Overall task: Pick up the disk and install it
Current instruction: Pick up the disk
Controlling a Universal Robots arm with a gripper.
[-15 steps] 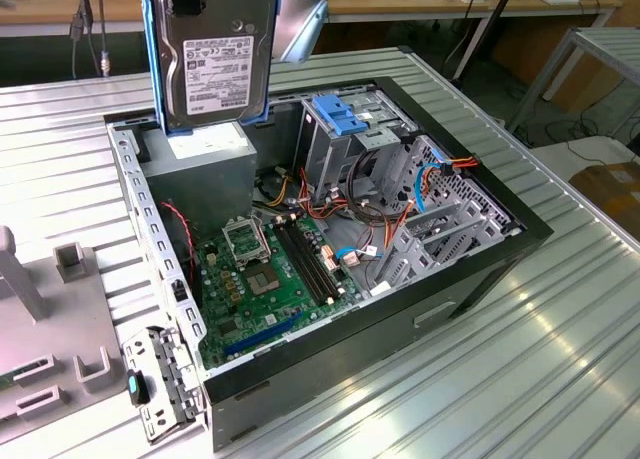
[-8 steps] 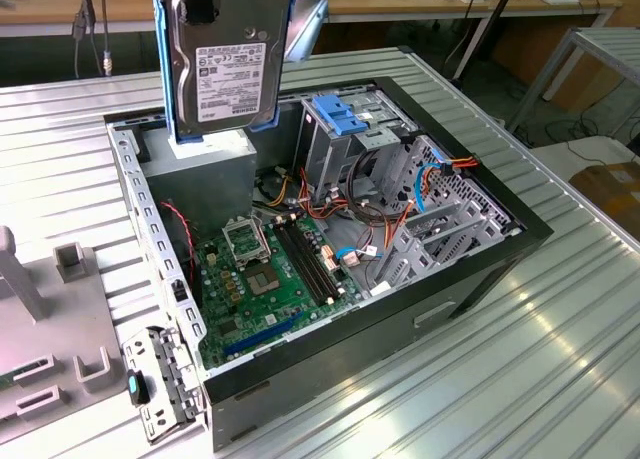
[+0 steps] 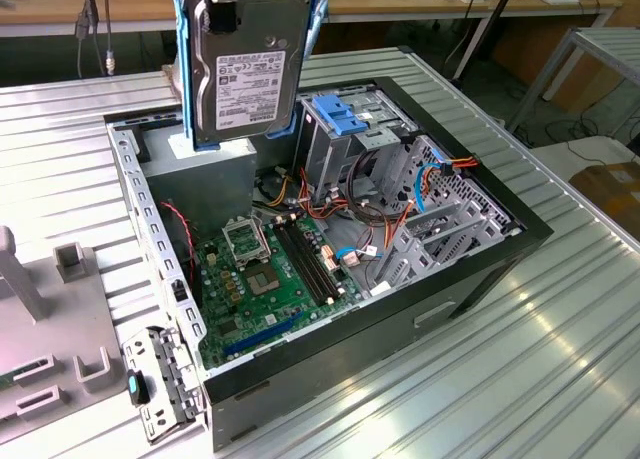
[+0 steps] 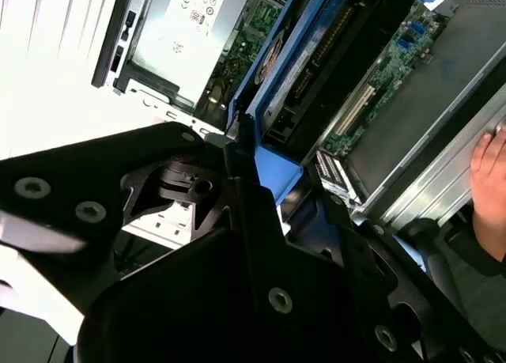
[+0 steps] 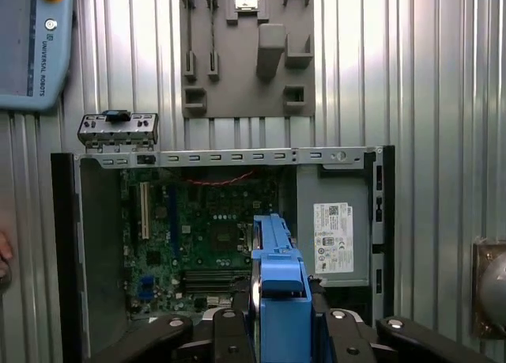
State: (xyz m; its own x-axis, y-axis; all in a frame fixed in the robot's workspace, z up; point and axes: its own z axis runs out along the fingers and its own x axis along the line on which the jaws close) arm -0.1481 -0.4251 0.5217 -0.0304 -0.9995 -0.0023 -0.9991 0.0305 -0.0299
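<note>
Broadly, a ribbed metal table (image 3: 560,359) spans the exterior view, and an open computer case (image 3: 330,364) sits on it at the frame's centre. Inside the case lie a green motherboard (image 3: 270,279) toward the lower left, a grey power supply box (image 3: 205,194) at the upper left, and a metal drive cage (image 3: 335,154) at upper centre. The cage is topped by a blue latch plate (image 3: 345,114), and red and orange cables (image 3: 450,164) run at its right. A grey fixture plate (image 3: 50,359) rests on the table in the lower left corner. The disk (image 3: 245,69) hangs upright at top centre, above the case and over the power supply box. Its white label faces the camera, with blue rails on either side. It sits apart from the drive cage, at the exterior view's left of it. In the first wrist view the gripper (image 5: 282,319) clamps the disk's blue carrier from both sides with its black fingers (image 5: 234,335). A person's hand (image 4: 490,165) shows beside the case in the second wrist view.
</note>
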